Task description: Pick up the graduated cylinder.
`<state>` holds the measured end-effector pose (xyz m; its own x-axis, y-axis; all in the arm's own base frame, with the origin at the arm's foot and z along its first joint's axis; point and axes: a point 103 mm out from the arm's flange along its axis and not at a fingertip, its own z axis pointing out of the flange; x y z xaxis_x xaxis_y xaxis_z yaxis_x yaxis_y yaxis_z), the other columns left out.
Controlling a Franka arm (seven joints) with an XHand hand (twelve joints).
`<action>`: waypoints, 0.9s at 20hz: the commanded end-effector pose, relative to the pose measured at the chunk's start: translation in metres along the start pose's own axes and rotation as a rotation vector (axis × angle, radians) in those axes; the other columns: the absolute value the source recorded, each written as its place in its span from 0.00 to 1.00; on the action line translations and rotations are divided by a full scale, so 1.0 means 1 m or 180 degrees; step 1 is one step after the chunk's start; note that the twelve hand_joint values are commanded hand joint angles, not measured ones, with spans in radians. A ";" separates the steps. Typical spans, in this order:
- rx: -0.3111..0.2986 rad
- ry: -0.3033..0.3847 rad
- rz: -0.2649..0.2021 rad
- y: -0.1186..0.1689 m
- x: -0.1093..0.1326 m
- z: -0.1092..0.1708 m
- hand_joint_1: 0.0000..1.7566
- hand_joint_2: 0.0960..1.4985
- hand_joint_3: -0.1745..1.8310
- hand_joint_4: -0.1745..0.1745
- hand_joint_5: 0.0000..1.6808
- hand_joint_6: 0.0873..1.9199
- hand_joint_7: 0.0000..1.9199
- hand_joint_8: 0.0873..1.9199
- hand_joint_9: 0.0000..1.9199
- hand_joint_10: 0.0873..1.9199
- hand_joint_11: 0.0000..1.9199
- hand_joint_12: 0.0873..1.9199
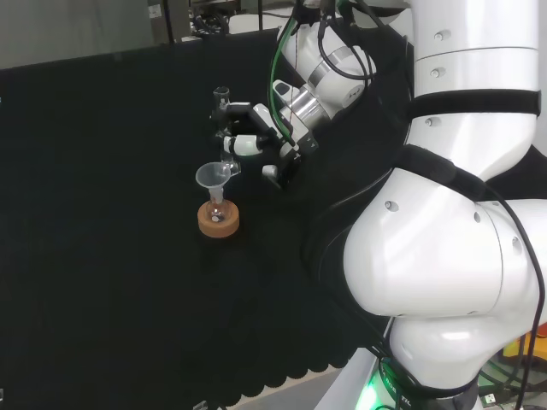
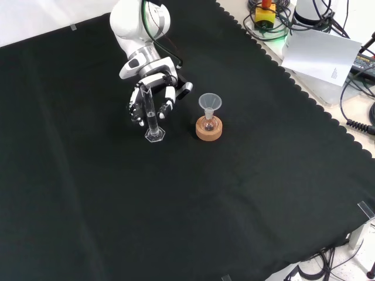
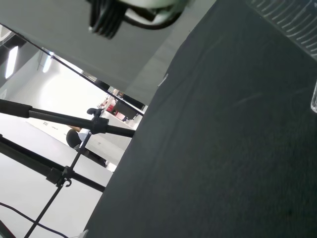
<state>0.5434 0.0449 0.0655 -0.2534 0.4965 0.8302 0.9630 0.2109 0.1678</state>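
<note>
Front view: graduated cylinder (image 2: pixel 151 117) upright on cloth (image 2: pixel 187 193), left of funnel (image 2: pixel 210 103) in flask (image 2: pixel 208 123) on cork ring (image 2: pixel 209 130).

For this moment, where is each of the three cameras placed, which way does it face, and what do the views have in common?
Head view: behind and above the arm's base, looking over the white arm links at the black cloth; the hand works left of them.
Front view: opposite the arm, looking down on the cloth; the hand comes in from the top.
Wrist view: at the wrist, looking along the cloth toward the room behind.
Shared: head and front views both show the graduated cylinder at the hand, and the funnel in a flask on a cork ring.
</note>
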 end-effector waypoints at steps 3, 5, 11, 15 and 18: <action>0.0005 -0.0016 0.0008 0.001 -0.001 0.000 0.63 0.51 0.36 0.52 0.47 0.26 0.44 0.27 0.58 0.10 0.49 0.49; 0.0001 -0.0009 0.0007 0.001 -0.001 0.000 0.63 0.53 0.36 0.52 0.47 0.26 0.44 0.27 0.58 0.10 0.50 0.49; 0.0019 -0.0110 0.0006 0.002 0.003 -0.004 0.65 0.58 0.37 0.50 0.47 0.30 0.45 0.28 0.59 0.08 0.53 0.46; 0.0083 -0.0272 -0.0054 0.004 0.008 -0.008 0.66 0.60 0.37 0.46 0.44 0.33 0.44 0.30 0.59 0.07 0.53 0.45; 0.0146 -0.0310 -0.0077 0.005 0.010 -0.007 0.67 0.61 0.36 0.45 0.43 0.35 0.44 0.31 0.59 0.07 0.53 0.45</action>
<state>0.5472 0.0453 0.0768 -0.2768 0.5467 0.7902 0.9564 0.2365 0.1715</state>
